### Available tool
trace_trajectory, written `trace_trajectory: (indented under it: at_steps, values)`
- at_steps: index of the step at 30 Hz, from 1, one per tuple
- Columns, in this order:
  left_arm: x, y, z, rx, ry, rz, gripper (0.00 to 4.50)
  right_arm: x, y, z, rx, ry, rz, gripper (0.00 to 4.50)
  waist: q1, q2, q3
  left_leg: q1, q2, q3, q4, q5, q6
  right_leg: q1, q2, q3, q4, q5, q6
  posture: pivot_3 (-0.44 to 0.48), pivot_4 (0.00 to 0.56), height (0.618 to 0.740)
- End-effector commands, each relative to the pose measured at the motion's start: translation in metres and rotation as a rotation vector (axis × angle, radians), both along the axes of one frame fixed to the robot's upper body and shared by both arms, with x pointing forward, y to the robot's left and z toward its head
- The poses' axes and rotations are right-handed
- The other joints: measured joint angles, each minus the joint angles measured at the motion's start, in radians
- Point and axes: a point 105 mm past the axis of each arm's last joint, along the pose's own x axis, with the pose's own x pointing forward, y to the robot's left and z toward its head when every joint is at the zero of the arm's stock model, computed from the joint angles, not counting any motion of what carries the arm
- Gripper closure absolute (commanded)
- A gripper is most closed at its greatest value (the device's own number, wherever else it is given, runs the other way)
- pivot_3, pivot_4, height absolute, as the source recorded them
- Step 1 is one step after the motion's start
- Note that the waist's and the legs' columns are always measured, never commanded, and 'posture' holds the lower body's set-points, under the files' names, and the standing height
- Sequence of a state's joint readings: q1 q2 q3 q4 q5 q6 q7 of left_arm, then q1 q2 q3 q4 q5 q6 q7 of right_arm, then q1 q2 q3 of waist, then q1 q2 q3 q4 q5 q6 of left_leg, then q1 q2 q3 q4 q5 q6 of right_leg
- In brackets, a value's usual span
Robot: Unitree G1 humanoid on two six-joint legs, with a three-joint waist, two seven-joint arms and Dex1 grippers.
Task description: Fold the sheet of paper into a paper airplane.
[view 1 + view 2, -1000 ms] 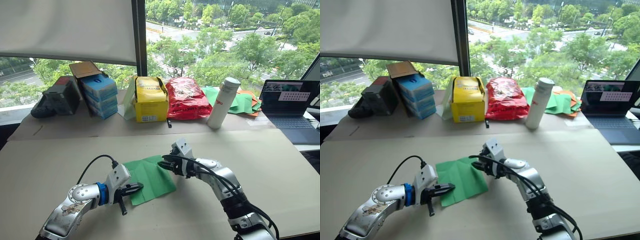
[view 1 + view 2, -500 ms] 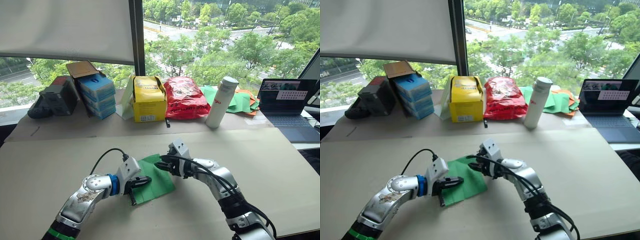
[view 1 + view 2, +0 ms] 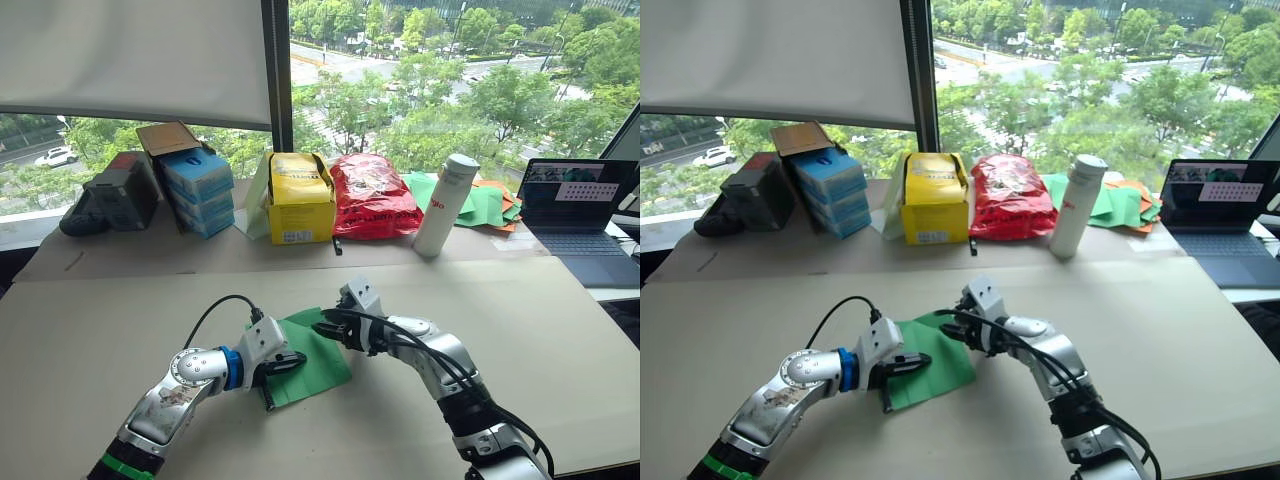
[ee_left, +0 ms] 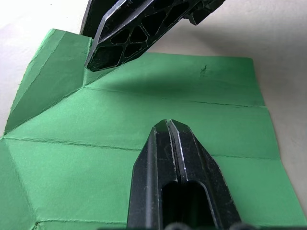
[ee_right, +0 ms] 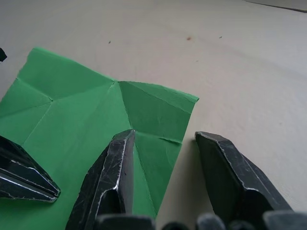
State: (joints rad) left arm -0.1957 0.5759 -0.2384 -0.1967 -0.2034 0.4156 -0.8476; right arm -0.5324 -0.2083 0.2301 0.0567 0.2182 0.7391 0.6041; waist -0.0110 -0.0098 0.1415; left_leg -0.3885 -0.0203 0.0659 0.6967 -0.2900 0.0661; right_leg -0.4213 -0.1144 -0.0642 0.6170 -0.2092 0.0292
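On the left, the left gripper (image 3: 285, 362) lies low over the sheet of paper (image 3: 312, 352), its two fingers pressed together with nothing between them. In the left wrist view the joined fingertips (image 4: 169, 129) rest over the middle of the green sheet, between two crease lines, so this arm seems to be pinning the paper flat, not grasping it.

The sheet of paper lies flat on the tan table (image 3: 520, 330), in the middle between the two arms. It is roughly square and not yet an airplane: crease lines cross it and only the corner regions show diagonal folds. The creases run roughly across the left gripper's pointing direction.

On the right, the right gripper (image 3: 332, 331) sits at the sheet's far right edge, nearer to that edge than the left one is. Its fingers are spread apart: in the right wrist view one finger (image 5: 114, 177) lies on the green paper beside a partly folded corner, the other rests on bare table just beyond the edge. It straddles the edge without gripping anything. My judgement is that the coming move turns on this edge: the right arm is placed to lift or crease the corner while the left holds the centre down
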Motion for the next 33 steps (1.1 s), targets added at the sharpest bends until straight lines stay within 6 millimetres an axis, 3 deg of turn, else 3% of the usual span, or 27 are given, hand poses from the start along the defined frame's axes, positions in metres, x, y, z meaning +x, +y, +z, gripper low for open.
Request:
trace_trajectory:
  at_steps: [1, 5, 15, 24, 33]
  values:
    - [-0.004, 0.003, -0.016, 0.030, 0.057, 0.011, 4.50, 0.001, 0.002, 0.007, 0.021, -0.010, -0.002, 3.05, 0.000, 0.000, 0.000, 0.000, 0.000, 0.000, 0.000, 0.000, 0.000, 0.000, 0.000, 0.000, 0.000, 0.000, 0.000, 0.000, 0.150, 0.740]
    - [-0.004, 0.005, -0.016, 0.035, 0.058, 0.012, 4.50, 0.001, 0.003, 0.010, 0.041, -0.035, 0.002, 4.46, 0.000, 0.000, 0.000, 0.000, 0.000, 0.000, 0.000, 0.000, 0.000, 0.000, 0.000, 0.000, 0.000, 0.000, 0.000, 0.000, 0.150, 0.740]
    - [0.003, 0.010, -0.007, 0.020, 0.036, 0.038, 4.50, -0.017, 0.004, 0.025, 0.121, -0.124, 0.063, 4.46, -0.001, 0.000, 0.000, 0.000, 0.000, 0.000, 0.000, 0.000, 0.000, 0.000, 0.000, 0.000, 0.000, 0.000, 0.000, 0.000, 0.150, 0.740]
    - [0.005, 0.015, 0.031, -0.122, 0.046, 0.059, 4.50, -0.043, -0.003, 0.024, -0.030, -0.416, 0.002, 4.46, -0.001, -0.001, 0.000, -0.001, 0.000, 0.000, 0.000, 0.000, 0.000, -0.001, 0.001, 0.000, 0.000, 0.000, 0.000, 0.000, 0.150, 0.740]
    - [0.008, 0.038, 0.025, -0.082, 0.075, 0.109, 4.50, -0.055, 0.005, 0.024, -0.217, -0.663, 0.067, 4.46, 0.001, -0.001, 0.001, -0.001, 0.000, 0.000, 0.000, 0.001, -0.002, -0.001, 0.001, 0.000, 0.000, -0.001, 0.000, 0.000, 0.150, 0.740]
